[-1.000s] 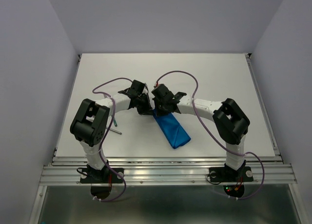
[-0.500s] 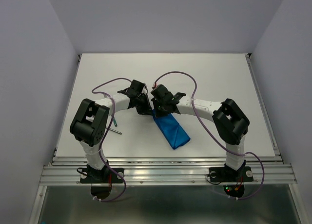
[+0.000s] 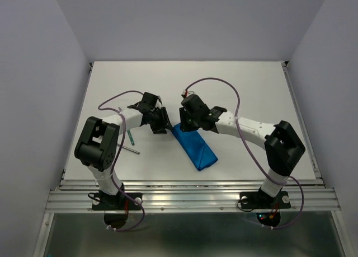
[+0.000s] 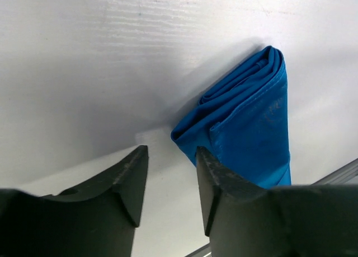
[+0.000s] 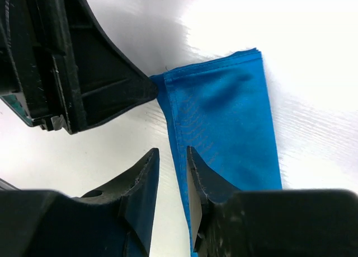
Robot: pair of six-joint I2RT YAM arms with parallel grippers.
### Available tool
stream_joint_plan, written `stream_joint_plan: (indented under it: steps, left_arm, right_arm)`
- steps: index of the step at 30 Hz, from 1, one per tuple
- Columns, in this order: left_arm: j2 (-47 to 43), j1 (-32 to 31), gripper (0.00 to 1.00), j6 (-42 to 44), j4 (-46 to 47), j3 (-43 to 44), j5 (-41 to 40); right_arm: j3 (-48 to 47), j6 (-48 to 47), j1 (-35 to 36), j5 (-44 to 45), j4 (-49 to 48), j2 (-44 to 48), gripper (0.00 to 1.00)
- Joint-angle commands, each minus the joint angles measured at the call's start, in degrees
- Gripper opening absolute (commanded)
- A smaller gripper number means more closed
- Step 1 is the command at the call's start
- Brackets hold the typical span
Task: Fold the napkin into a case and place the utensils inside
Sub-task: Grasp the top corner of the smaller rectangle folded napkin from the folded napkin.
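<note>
1. Since a second ago, both grippers have let go of the far end of the case (image 3: 196, 148) and drawn apart. The left gripper (image 3: 159, 122) has slid left of the cloth, and the right arm's elbow has swung out to the right.
2. The case lies flat on the table (image 3: 240, 89) as a narrow blue packet, running diagonally from between the two grippers toward the near edge.
3. The utensils lie well to the left of it, near the left arm's elbow: the teal-handled one (image 3: 130, 137) and the grey metal one (image 3: 132, 150).
4. In the left wrist view the jaws stand moderately apart and empty, with the packet's folded end just beside one finger.
5. The right gripper (image 3: 186, 121) shows only a narrow gap and holds nothing; it hovers over the packet's far end.
6. The step in hand looks like releasing the finished fold. Each gripper should lift straight up before moving sideways, so that no finger drags a layer open.
7. Both forearms reach inward, with wrists pitched down toward the table.
</note>
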State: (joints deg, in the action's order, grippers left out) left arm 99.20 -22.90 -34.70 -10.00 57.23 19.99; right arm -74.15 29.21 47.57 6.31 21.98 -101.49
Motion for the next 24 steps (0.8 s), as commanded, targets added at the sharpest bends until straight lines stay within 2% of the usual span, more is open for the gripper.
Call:
stream_joint_plan:
  steps: [1,4,8,13,15,24]
  left_arm:
    - [-3.84,0.22,0.55,0.69,1.20,-1.25,1.81]
    - [-4.54,0.22,0.75,-0.19,3.66,-2.30,3.48]
    - [-5.07,0.13,0.82,-1.60,7.09,-3.70,5.58]
    - [-3.84,0.04,0.79,-2.30,8.24,-3.80,5.85]
    - [-2.79,-0.04,0.72,-2.39,8.42,-3.53,5.59]
    - [0.03,-0.92,0.59,-2.48,8.51,-2.21,5.41]
  right_arm:
    - [1.90,0.76,-1.51,3.27,-2.47,4.99,0.32]
    - [3.22,1.11,-2.57,3.89,-2.47,5.86,0.33]
    - [3.84,1.46,-3.10,3.80,-2.47,6.04,0.33]
    - [3.66,1.55,-3.10,3.54,-2.47,5.60,0.33]
    - [3.66,1.46,-3.10,3.28,-2.47,5.60,0.33]
    - [4.01,1.46,-3.10,2.75,-2.38,5.95,0.33]
